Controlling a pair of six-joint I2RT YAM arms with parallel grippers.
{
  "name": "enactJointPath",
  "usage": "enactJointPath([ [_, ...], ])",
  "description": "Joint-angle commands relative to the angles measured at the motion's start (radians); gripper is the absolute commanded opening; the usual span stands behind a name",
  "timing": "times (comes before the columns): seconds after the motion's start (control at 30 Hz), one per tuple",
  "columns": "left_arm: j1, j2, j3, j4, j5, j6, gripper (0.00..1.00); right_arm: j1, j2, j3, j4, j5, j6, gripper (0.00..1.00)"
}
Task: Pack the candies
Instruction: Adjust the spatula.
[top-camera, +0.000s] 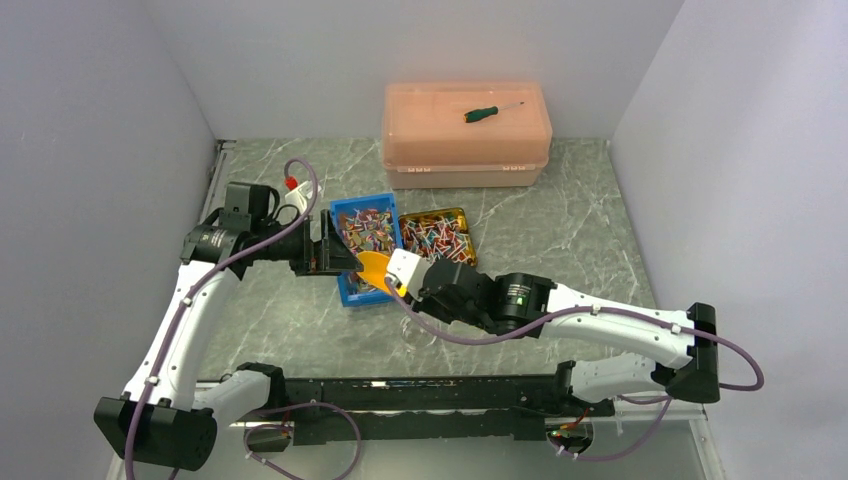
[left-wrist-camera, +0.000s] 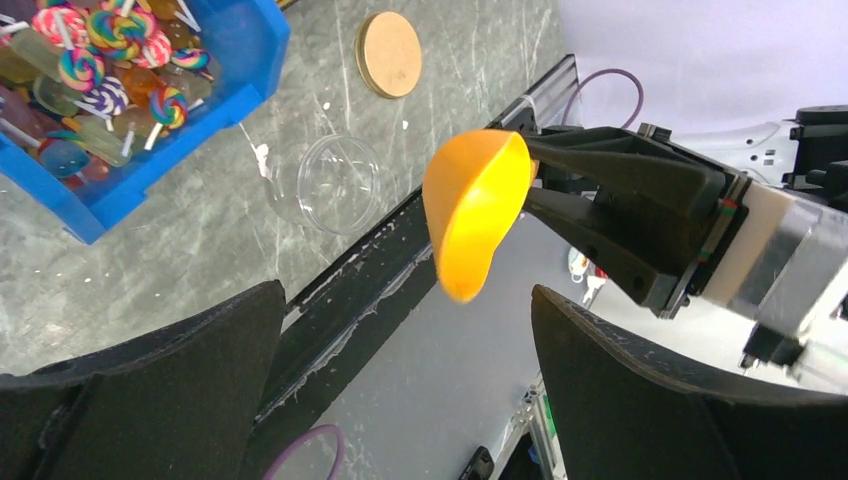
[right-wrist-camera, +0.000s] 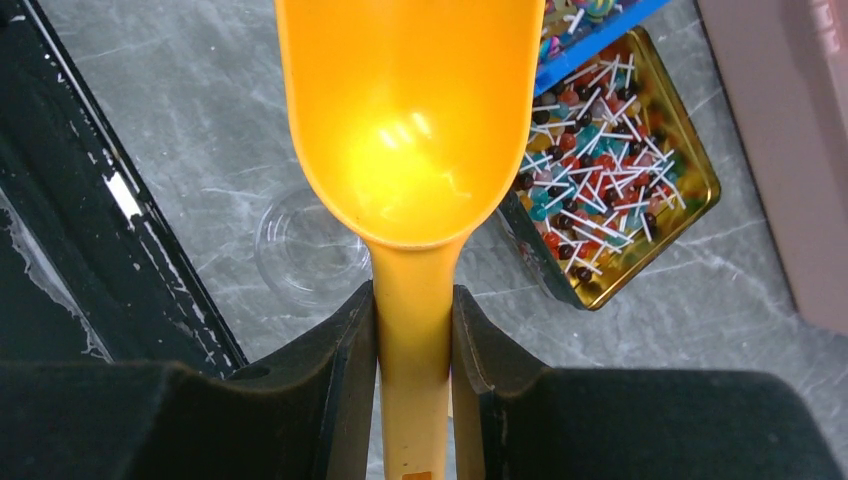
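Right jaws pinch the scoop (right-wrist-camera: 410, 120) by its handle, bowl empty, long axis aimed at the bin (left-wrist-camera: 180, 150). Candies (top-camera: 365, 228) heap there and in the tin (right-wrist-camera: 703, 190) beside it — just ahead. Left jaws gape wide — holding nothing.

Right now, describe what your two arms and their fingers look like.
Left arm and right arm: white link shells, black joints and bases, a purple cable looped along each. A green light glows on the right arm's wrist joint. Left fingers and right fingers: broad, matte black.
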Motion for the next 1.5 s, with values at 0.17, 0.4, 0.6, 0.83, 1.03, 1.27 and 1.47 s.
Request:
enactJointPath([
  [0.17, 0.001, -0.038, -0.034, 0.034, 0.078, 0.016, 0.96, 0.074, 0.041, 0.131, -0.044, 0.097, -0.091, 0.0],
  [0.4, 0.0, -0.05, -0.054, 0.043, 0.101, 0.016, 0.77, 0.104, 0.058, 0.156, -0.065, 0.107, -0.088, 0.0],
  [0.6, -0.001, -0.047, -0.047, 0.049, 0.11, 0.014, 0.61, 0.119, 0.051, 0.15, -0.068, 0.093, -0.08, 0.0],
  [0.83, -0.009, -0.046, -0.053, 0.056, 0.121, 0.018, 0.46, 0.124, 0.045, 0.154, -0.068, 0.104, -0.069, 0.0],
  [1.03, -0.017, -0.044, -0.059, 0.058, 0.123, 0.023, 0.23, 0.128, 0.046, 0.159, -0.067, 0.11, -0.061, 0.0],
  [1.27, -0.025, -0.038, -0.063, 0.061, 0.129, 0.026, 0.0, 0.128, 0.009, 0.156, -0.045, 0.083, -0.056, 0.05],
  [1.47, -0.027, -0.051, -0.049, 0.079, 0.152, 0.016, 0.0, 0.129, -0.05, 0.13, -0.014, 0.04, -0.054, 0.36],
])
